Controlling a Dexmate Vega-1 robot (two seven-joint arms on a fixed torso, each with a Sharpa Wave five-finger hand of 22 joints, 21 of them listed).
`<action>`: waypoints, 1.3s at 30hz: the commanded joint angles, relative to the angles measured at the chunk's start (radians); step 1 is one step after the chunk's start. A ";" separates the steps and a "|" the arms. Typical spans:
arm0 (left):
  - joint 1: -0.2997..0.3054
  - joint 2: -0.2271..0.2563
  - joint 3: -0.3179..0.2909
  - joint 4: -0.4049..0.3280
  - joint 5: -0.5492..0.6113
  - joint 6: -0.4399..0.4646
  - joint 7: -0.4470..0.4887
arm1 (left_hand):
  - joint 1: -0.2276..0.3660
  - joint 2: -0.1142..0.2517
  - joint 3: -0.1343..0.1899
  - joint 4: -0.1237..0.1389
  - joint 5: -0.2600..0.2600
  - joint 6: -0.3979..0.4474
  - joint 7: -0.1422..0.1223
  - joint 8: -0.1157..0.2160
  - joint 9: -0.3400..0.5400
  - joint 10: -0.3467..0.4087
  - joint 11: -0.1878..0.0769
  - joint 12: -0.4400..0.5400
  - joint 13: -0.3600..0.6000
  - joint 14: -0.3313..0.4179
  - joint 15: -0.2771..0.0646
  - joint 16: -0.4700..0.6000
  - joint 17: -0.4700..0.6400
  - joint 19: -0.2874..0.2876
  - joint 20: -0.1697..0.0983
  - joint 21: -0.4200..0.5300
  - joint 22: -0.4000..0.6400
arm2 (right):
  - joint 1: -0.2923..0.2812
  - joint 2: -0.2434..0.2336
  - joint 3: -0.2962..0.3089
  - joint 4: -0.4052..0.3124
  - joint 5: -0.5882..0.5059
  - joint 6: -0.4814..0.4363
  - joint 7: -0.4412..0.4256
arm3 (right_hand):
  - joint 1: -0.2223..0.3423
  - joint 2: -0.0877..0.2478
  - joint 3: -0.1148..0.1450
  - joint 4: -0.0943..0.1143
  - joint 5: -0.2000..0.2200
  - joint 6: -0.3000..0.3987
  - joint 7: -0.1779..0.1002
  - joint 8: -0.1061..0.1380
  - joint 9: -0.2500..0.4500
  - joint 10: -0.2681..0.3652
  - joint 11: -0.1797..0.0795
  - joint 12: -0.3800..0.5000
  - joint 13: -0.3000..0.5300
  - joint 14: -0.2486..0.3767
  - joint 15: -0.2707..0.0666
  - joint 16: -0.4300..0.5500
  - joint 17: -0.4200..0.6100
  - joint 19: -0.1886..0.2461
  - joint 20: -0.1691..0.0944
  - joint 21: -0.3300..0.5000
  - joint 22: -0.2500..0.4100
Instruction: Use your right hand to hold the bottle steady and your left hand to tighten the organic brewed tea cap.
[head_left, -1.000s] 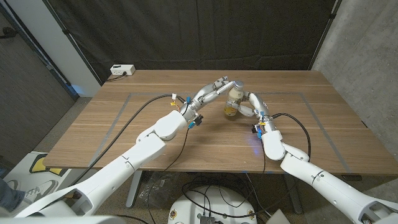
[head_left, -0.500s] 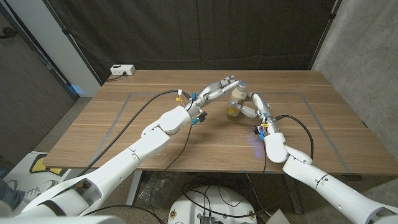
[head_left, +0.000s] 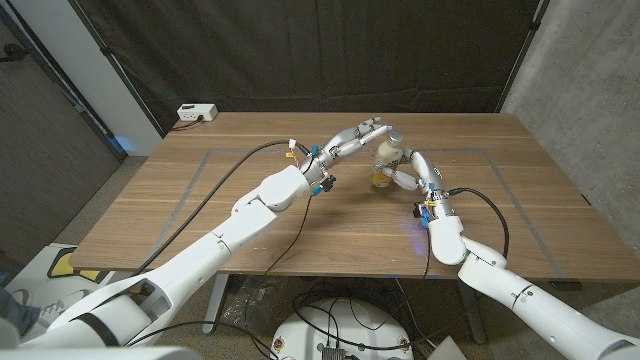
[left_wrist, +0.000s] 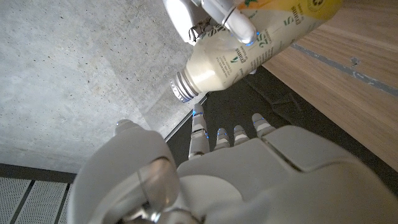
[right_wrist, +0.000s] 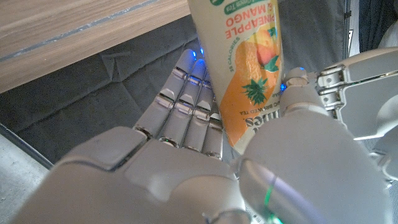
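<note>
A bottle (head_left: 384, 160) of pale tea with an orange pineapple-mango label (right_wrist: 245, 68) is held just above the middle of the table, slightly toward the back. My right hand (head_left: 411, 176) grips its body from the right, with fingers and thumb wrapped around the label (right_wrist: 186, 168). My left hand (head_left: 360, 133) reaches in from the left, its fingertips beside the bottle top. In the left wrist view the ribbed silver top (left_wrist: 182, 87) sits just beyond my left hand (left_wrist: 249, 180), whose fingers (left_wrist: 239, 132) stay apart from it with nothing in them.
The wooden table (head_left: 285, 235) carries grey tape lines (head_left: 200, 170). A white power box (head_left: 196, 113) sits at the back left edge. Black cables trail from both wrists. A black curtain hangs behind, and a concrete wall stands to the right.
My left arm has stretched farther over the table. The bottle and my right hand have shifted slightly right, and my left hand has followed, staying by the bottle top.
</note>
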 joint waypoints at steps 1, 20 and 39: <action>0.080 0.042 -0.043 -0.085 -0.011 0.047 0.072 | 0.009 0.003 -0.002 0.005 -0.004 0.007 0.001 -0.001 0.005 0.004 -0.003 0.007 0.001 -0.054 -0.009 0.007 0.005 -0.184 0.003 0.005 0.005 | 0.035 0.013 -0.019 0.032 0.001 0.024 0.022 | 0.194 0.197 0.019 0.012 0.007 0.081 -0.073 0.003 0.006 0.015 -0.011 0.003 0.001 0.008 -0.097 0.002 0.003 -0.008 -0.094 0.005 0.003; 0.120 0.059 -0.050 -0.133 -0.012 0.043 0.089 | 0.011 0.003 -0.001 0.005 -0.004 0.007 0.000 -0.001 0.005 0.008 -0.007 0.008 0.002 -0.049 -0.010 0.008 0.005 -0.185 0.004 0.005 0.005 | 0.062 0.021 -0.039 0.060 0.004 0.037 0.046 | 0.194 0.198 0.020 0.012 0.007 0.081 -0.073 0.003 0.006 0.016 -0.014 0.003 0.001 0.008 -0.096 0.002 0.003 -0.010 -0.094 0.008 0.003; 0.047 0.031 -0.013 -0.067 -0.005 0.045 0.029 | 0.012 0.001 0.000 0.006 -0.004 0.009 0.004 -0.001 0.005 0.004 -0.004 0.006 0.002 -0.051 -0.009 0.006 0.005 -0.185 0.005 0.005 0.005 | 0.044 0.015 -0.028 0.031 -0.009 0.029 0.022 | 0.195 0.197 0.021 0.012 0.006 0.081 -0.072 0.002 0.006 0.016 -0.012 0.003 0.001 0.008 -0.096 0.002 0.003 -0.010 -0.094 0.012 0.003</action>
